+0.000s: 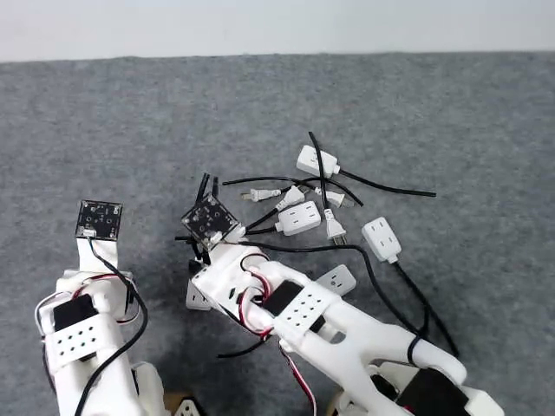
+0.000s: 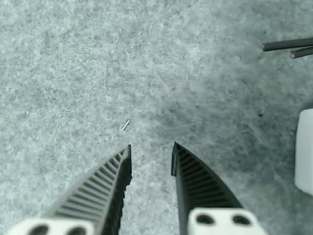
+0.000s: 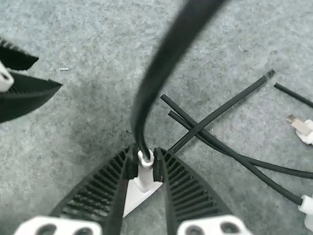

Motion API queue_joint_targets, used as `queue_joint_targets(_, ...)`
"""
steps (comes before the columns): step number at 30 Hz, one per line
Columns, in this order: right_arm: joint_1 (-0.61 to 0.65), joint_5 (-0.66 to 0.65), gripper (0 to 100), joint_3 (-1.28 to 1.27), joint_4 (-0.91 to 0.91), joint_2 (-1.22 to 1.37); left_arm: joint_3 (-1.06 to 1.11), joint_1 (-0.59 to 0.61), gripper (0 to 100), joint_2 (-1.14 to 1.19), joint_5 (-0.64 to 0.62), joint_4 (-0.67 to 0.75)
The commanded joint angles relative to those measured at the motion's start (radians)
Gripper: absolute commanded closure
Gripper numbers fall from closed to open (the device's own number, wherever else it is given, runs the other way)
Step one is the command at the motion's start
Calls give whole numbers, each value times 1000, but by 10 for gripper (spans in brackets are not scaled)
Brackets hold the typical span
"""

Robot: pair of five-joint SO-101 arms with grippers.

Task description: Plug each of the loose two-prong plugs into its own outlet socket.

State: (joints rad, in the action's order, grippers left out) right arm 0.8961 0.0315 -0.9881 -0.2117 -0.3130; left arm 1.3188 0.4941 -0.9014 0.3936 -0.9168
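My right gripper (image 3: 145, 152) is shut on the white neck of an outlet socket, low over the grey mat. Its black cable (image 3: 166, 63) rises toward the camera. In the high view this arm's wrist (image 1: 210, 221) sits left of the tangle. Several white outlet sockets lie there: one at the back (image 1: 316, 160), one in the middle (image 1: 301, 218), one to the right (image 1: 381, 238) and one by the arm (image 1: 336, 279). Loose plugs (image 1: 260, 194) (image 1: 334, 228) lie among black cables. My left gripper (image 2: 150, 152) is open over bare mat, well left of the tangle.
Two cut cable ends (image 2: 288, 46) lie on the mat near the left gripper, and a white block (image 2: 305, 152) sits close beside it. Crossing black cables (image 3: 220, 105) run past the right gripper. The left gripper's fingers (image 3: 22, 85) show nearby. Bare mat (image 1: 416, 104) spreads behind the tangle.
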Motion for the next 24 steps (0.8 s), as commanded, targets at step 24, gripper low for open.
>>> queue_joint_targets(24, 93, 425, 753, 118, -71, 58, -51, 137, 870, -9, -152, 147)
